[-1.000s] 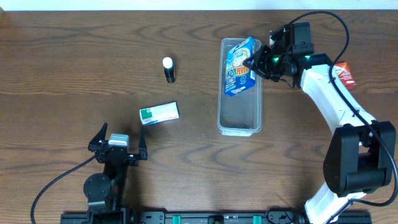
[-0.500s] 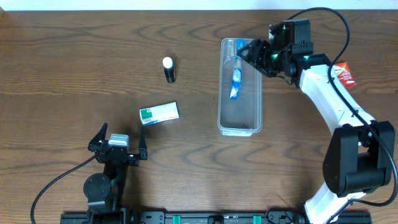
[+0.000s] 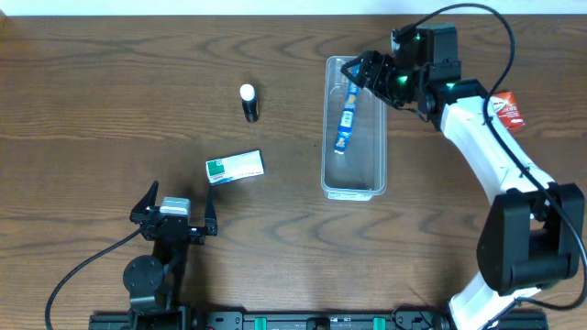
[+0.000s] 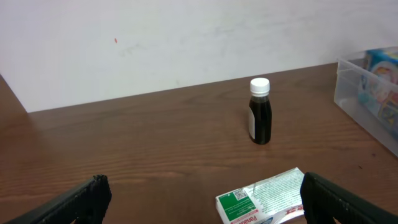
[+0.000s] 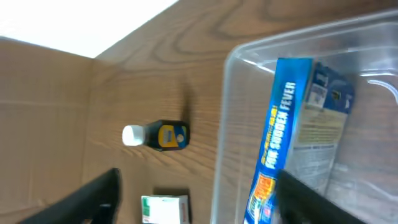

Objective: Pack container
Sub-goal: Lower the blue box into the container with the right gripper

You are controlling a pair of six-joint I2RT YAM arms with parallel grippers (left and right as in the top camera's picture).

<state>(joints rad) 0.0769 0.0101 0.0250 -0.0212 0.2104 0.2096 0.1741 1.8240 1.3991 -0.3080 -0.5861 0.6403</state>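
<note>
Snack box (image 3: 346,119) stands on edge inside the container (image 3: 353,192); right end effector (image 3: 364,71) gapes wide above it, left end effector (image 3: 181,195) wide too.

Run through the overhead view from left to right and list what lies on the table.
left gripper → dark bottle → clear container → red packet. Left out: the green-and-white box, which shares the bottle's span, and the blue snack box, which is inside the container.

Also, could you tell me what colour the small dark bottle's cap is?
White; the cap shows best in the left wrist view.
</note>
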